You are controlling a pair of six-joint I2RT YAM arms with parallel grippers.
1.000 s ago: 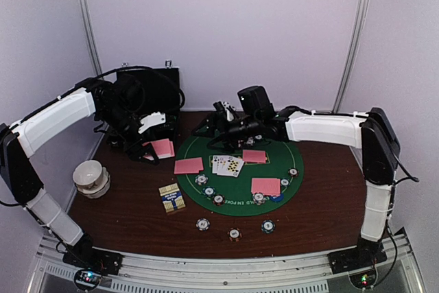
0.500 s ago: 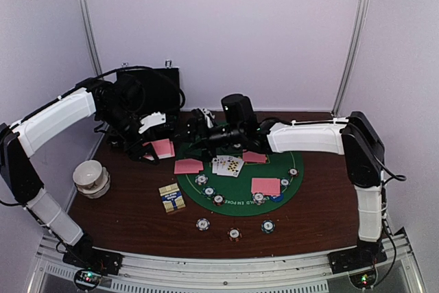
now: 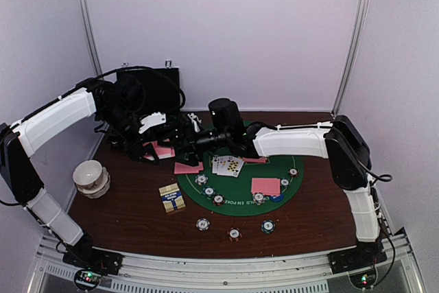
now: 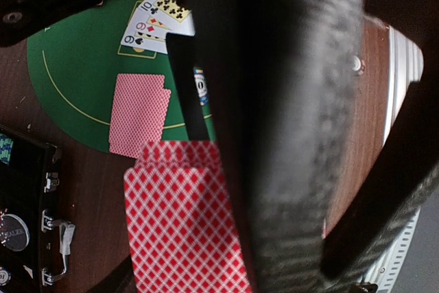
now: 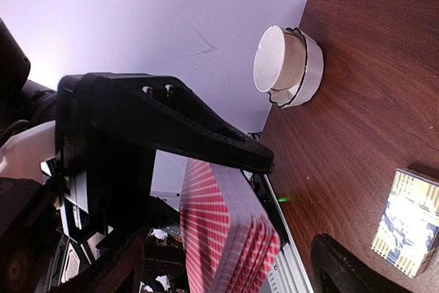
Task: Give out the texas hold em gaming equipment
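Eyes on the deck of pink-backed cards: it's up off the table at the far left of the green mat, clamped in the left gripper. The left wrist view shows the patterned backs fanned slightly right under the camera. The right gripper is stretched right across to meet it. From the right wrist view its jaws stand parted, with the edge of the deck between them; whether a pad is touching the top card, I cannot tell.

Out on the mat, plenty is dealt already. There's a row of face-up cards in the middle and a face-down pair on the left rim. Another pair sits on the right, and a pink one lies at the far side, partly hidden by the arm. Chips dot the mat's edge, and three more sit on the bare wood nearer the bases.

My read is that this is well along but not finished. Those near chips have no cards beside them, and the deck looks thick.

Further out – the card box lies left of the mat, the white bowl beyond it, and the black case at the back
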